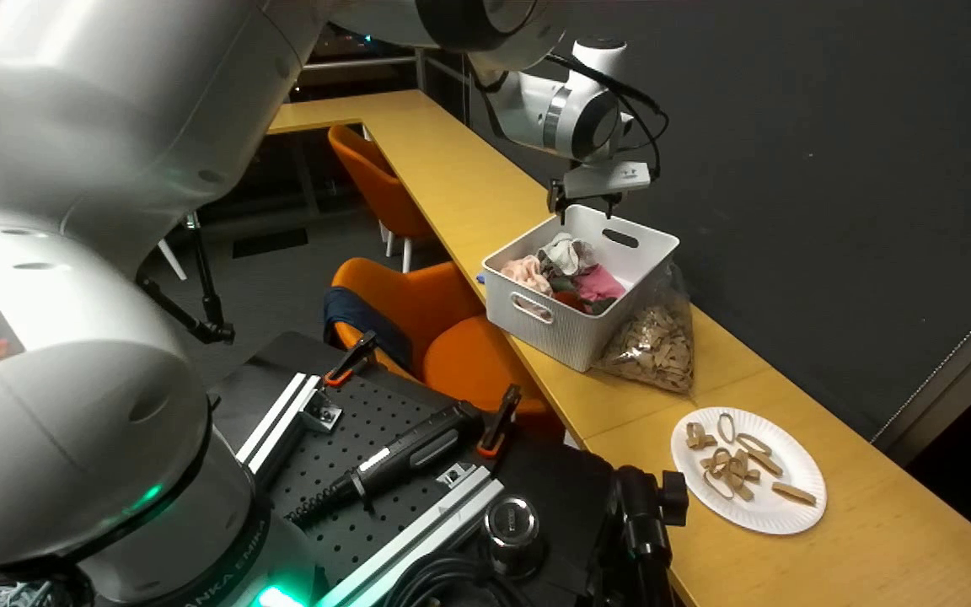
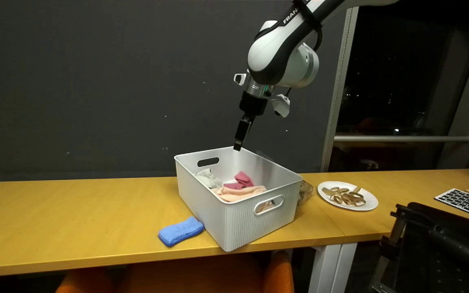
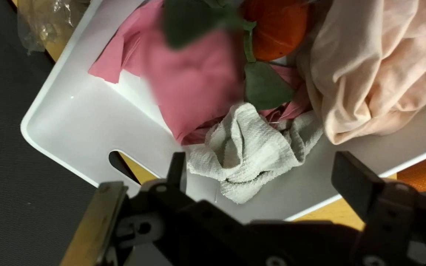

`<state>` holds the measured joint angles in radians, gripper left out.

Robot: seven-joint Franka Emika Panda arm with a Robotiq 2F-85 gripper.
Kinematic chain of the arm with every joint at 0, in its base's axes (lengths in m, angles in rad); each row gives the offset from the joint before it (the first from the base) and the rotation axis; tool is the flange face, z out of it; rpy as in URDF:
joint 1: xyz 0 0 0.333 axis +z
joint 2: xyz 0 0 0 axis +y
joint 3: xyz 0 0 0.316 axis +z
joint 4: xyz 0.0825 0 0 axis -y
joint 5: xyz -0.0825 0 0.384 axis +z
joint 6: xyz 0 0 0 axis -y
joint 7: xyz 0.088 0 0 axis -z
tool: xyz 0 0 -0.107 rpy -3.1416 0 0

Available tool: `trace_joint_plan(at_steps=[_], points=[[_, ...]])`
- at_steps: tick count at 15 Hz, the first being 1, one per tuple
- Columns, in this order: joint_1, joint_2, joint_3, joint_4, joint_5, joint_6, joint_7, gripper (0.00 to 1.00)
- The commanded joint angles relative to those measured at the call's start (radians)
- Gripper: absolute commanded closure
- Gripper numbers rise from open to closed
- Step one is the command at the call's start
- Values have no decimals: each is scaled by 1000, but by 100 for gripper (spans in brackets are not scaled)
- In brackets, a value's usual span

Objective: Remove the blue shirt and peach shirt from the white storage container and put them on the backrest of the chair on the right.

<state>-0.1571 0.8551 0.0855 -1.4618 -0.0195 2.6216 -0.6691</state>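
Note:
The white storage container (image 1: 574, 333) stands on the table and shows in both exterior views (image 2: 259, 228). The peach shirt (image 3: 383, 74) lies crumpled inside it; it also shows in both exterior views (image 1: 528, 274) (image 2: 238, 193). A dark blue garment, seemingly the blue shirt (image 1: 372, 323), hangs over the backrest of the nearer orange chair (image 1: 473, 362). Part of this chair shows below the table in an exterior view (image 2: 280, 272). My gripper (image 3: 259, 164) is open and empty above the container, with a pale grey cloth (image 3: 253, 147) below its fingers. It shows in both exterior views (image 1: 587, 215) (image 2: 238, 145).
A pink cloth (image 3: 194, 74) and an orange-red item (image 3: 277, 29) with green leaves share the container. A plastic bag (image 1: 658, 346) leans beside it. A folded blue cloth (image 2: 180, 231) lies at its other side. A white plate (image 1: 806, 497) and another orange chair (image 1: 380, 181) are farther off.

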Motion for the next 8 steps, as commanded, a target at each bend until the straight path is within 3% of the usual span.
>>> trace_joint_plan(at_steps=[1, 8], points=[[-5, 41, 18, 30, -37, 52, -9, 0], [-4, 159, 22, 165, -75, 15, -20, 0]])
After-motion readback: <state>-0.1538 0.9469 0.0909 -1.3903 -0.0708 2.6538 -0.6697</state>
